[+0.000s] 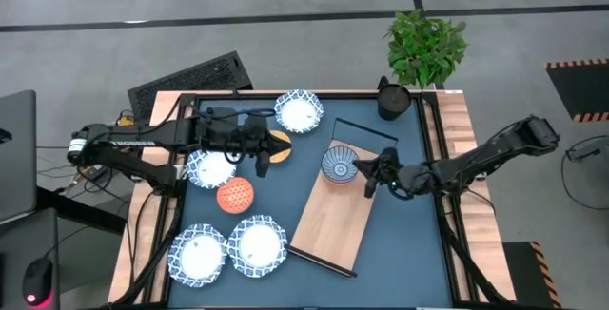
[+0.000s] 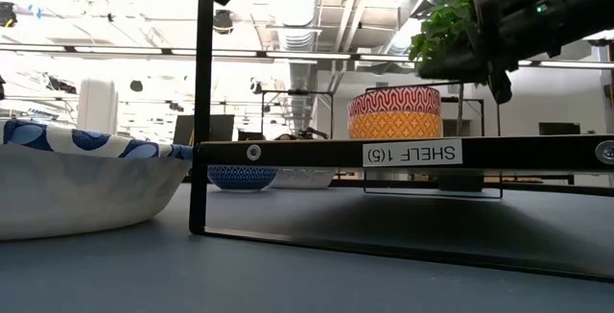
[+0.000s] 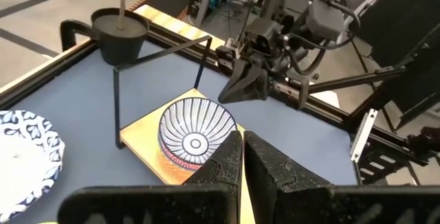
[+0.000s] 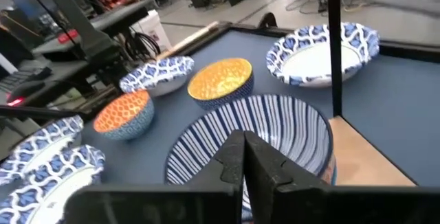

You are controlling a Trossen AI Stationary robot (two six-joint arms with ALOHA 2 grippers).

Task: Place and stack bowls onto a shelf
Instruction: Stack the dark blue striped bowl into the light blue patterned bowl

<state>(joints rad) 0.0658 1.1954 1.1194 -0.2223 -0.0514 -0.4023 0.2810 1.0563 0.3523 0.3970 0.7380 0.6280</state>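
One striped bowl point(image 1: 339, 165) already on the shelf point(image 1: 333, 217), right gripper point(image 1: 369, 175) closed empty beside its rim, left gripper point(image 1: 259, 154) closed over the yellow bowl point(image 1: 279, 143): lift clear, avoiding the rim, then fetch the next.

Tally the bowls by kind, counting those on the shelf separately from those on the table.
Wide white bowls with blue rims, on the table: 4
Small bowls on the table: 2
Small bowls on the shelf: 1
Total: 7
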